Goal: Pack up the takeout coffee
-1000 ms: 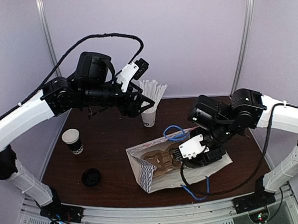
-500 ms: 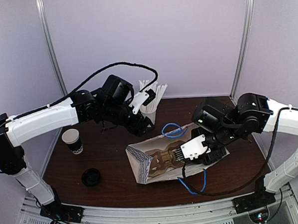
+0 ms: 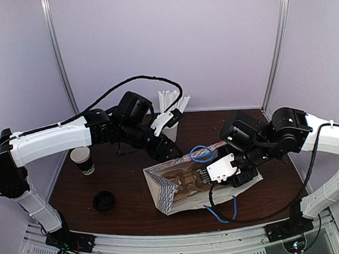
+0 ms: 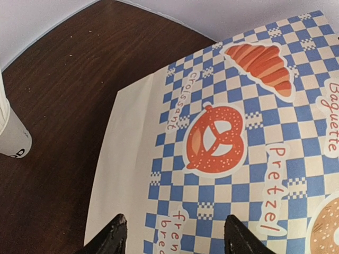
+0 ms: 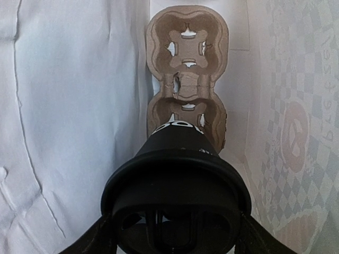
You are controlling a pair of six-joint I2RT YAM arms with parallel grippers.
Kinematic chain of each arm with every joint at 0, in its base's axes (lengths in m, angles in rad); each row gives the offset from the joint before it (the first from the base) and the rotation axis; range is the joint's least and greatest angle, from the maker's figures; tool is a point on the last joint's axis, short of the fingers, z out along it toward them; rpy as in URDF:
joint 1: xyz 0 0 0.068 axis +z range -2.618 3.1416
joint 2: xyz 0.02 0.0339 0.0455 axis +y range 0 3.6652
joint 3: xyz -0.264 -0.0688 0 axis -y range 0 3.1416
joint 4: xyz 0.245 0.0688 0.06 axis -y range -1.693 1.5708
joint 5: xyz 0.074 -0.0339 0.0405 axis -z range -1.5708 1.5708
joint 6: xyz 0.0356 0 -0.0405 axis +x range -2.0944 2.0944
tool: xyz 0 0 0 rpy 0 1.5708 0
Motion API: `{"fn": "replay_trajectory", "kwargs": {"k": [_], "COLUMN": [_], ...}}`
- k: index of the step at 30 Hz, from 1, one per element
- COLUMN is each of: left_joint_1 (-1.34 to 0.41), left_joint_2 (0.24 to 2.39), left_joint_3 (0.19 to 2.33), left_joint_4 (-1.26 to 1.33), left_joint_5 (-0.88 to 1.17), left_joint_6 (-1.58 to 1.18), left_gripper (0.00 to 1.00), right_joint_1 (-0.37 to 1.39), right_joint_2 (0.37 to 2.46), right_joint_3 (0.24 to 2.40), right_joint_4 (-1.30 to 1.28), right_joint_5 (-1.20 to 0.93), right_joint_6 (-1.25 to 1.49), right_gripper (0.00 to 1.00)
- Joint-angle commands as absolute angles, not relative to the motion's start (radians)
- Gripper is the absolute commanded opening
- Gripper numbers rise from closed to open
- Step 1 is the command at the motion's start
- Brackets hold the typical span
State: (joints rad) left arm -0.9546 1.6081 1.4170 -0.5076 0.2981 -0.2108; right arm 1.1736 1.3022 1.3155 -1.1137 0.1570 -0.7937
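The left arm has swung down from the overhead view's upper left. Its left pincer (image 4: pixel 175 241), jaws apart, now hovers over the blue-checked paper bag (image 4: pixel 228 174), probably to steady it. The right pincer (image 5: pixel 175 238) stays clamped on the black lidded takeout coffee cup (image 5: pixel 177 153) inside the bag, just short of the brown cardboard carrier (image 5: pixel 186 53).

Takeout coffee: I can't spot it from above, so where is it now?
In the right wrist view, low centre: the takeout coffee, held by the right gripper, is inside the paper bag, at the cardboard carrier's near socket.
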Motion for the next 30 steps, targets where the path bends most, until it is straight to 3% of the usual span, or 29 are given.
{"fn": "replay_trajectory", "kwargs": {"k": [1,9,30], "left_joint_1": [-0.955,-0.977,-0.983], "left_joint_2": [1.589,1.595,1.574], "left_joint_3": [1.389,1.348,1.31], "left_joint_4": [-0.392,-0.325,-0.31], "left_joint_5": [0.362,0.37,0.364], "left_joint_6": [-0.246,-0.255,-0.23], "left_gripper": [0.63,0.61,0.61], "right_joint_1": [1.194,1.288,1.29], "right_joint_2": [1.266,1.295,1.372], "right_joint_3": [1.281,1.211,1.149], "right_joint_4": [-1.071,-0.967,-0.847], "right_joint_5": [0.169,0.385,0.437], "right_joint_6": [-0.814,-0.894,-0.932], "right_gripper": [0.48,0.45,0.43]}}
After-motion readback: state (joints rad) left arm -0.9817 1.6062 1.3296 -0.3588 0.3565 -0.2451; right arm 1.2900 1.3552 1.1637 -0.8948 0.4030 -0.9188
